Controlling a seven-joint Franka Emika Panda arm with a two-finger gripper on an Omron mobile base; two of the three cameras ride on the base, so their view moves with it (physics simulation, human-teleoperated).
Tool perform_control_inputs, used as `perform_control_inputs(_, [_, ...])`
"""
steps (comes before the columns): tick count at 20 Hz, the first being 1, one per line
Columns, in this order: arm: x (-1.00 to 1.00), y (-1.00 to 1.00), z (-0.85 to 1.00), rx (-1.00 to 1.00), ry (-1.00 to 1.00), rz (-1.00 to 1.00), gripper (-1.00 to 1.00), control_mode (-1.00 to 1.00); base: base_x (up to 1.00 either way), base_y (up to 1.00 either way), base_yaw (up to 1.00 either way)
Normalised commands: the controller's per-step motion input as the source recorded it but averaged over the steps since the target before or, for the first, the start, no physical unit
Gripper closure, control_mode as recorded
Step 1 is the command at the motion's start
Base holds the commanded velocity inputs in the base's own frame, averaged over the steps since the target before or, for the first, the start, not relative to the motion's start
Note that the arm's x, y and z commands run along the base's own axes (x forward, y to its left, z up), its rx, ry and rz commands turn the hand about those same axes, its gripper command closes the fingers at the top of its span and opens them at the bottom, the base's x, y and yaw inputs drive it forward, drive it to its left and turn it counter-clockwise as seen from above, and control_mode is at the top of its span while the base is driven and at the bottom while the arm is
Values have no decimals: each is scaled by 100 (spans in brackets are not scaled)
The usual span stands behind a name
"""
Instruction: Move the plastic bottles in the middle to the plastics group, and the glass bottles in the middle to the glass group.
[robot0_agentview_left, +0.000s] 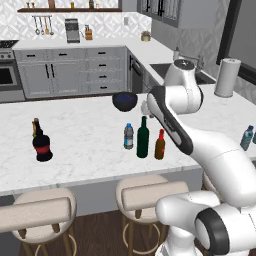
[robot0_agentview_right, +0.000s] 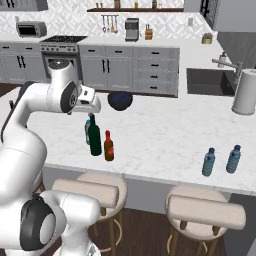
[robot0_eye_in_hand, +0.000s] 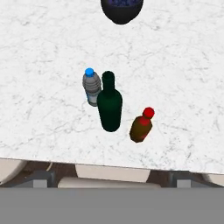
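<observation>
Three bottles stand together in the middle of the marble island. They are a small clear water bottle (robot0_eye_in_hand: 91, 88) with a blue cap, a tall dark green bottle (robot0_eye_in_hand: 109, 107) and a shorter amber bottle (robot0_eye_in_hand: 141, 127) with a red top. My gripper (robot0_eye_in_hand: 111, 179) hovers high above them, open and holding nothing, its fingertips spread wide. From the base the same trio shows as water bottle (robot0_agentview_left: 128, 136), green bottle (robot0_agentview_left: 143, 138) and amber bottle (robot0_agentview_left: 160, 145). The glass group, a squat black red-labelled bottle (robot0_agentview_left: 42, 146) and a slim brown bottle (robot0_agentview_left: 35, 127), stands far left. Two light blue plastic bottles (robot0_agentview_right: 209, 162) (robot0_agentview_right: 233, 159) stand far right.
A dark bowl (robot0_agentview_left: 124, 101) sits behind the middle bottles. A paper towel roll (robot0_agentview_right: 245, 92) stands at the island's far right, beside the sink (robot0_agentview_right: 210, 82). Padded stools (robot0_agentview_left: 145, 195) line the near edge of the island.
</observation>
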Motion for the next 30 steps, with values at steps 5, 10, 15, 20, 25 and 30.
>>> perform_control_inputs(5, [31,3,-38,0,0,0,-100,-100,0,0,0])
perform_control_inputs(10, [9,0,-43,0,0,0,-100,-100,0,0,0])
perform_control_inputs(15, [8,5,-24,0,0,0,-100,-100,0,0,0])
perform_control_inputs(20, [23,1,-15,-1,0,0,-100,-100,0,0,0])
perform_control_inputs(25, [30,4,-17,0,0,1,-100,-100,0,0,0])
perform_control_inputs(30, [20,6,-21,0,0,5,-100,-100,0,0,0])
